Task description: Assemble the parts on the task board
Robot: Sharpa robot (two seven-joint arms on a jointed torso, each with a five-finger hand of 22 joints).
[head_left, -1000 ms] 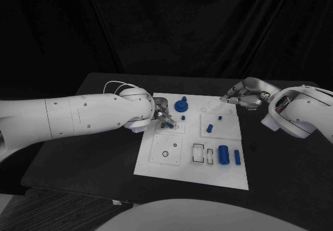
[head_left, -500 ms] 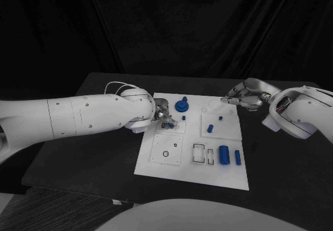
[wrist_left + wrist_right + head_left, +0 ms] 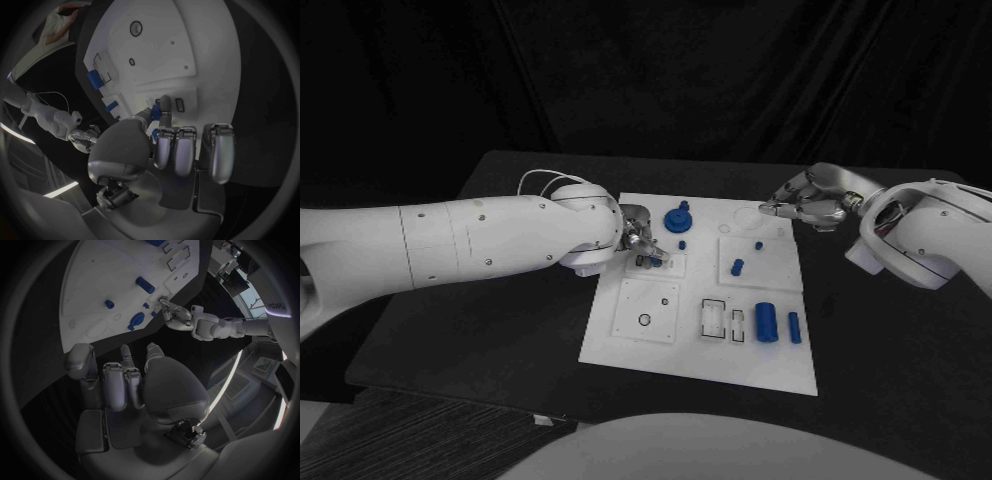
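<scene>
Nothing moved; left hand [image 3: 638, 243] pinches blue part [image 3: 156, 109]; right hand [image 3: 805, 205] curled, empty.

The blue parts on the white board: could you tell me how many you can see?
7: a knob-topped round one at the far edge, a tiny peg beneath it, one at the left hand, two pegs mid-right, two cylinders near. More may be hidden.

The black table [image 3: 488, 320] spreads out beneath both hands and well beyond them on every side. A black curtain [image 3: 646, 70] hangs behind the table, past the far reach of both hands.
</scene>
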